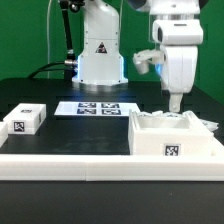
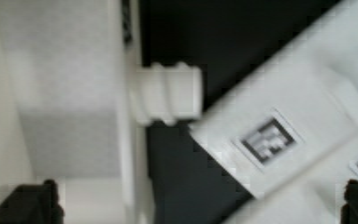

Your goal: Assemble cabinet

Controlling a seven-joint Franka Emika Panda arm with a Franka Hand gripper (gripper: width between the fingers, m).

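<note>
Black tabletop (image 1: 60,140) takes up most of the exterior view, with the white robot base (image 1: 100,55) and its triangle sticker sitting at the back.

Biggest loose thing is the cabinet body (image 1: 150,140). It's a white open-top box on the exterior view's right, close to the front edge, with one square tag facing the camera. The marker board (image 1: 98,107) lies flat just in front of the robot base, farther back than the box. Over on the exterior view's left there's a small panel piece (image 1: 25,120), white with a tag on it, well apart from the cabinet body.

The arm (image 1: 175,45) comes down from the top on the exterior view's right, and the gripper (image 1: 177,104) hangs right over the back part of the cabinet body, pointing straight down. Can't tell from this angle if it touches the wall.

The wrist view is pretty blurry. The dark fingertips (image 2: 25,203) sit way out at opposite edges of the frame, so the gripper is spread wide with nothing clamped in it. Between them I see a white tagged surface (image 2: 274,140) lying on a slant and a ribbed round stub (image 2: 167,92) sticking off a white wall. Can't say which part that surface is.
</note>
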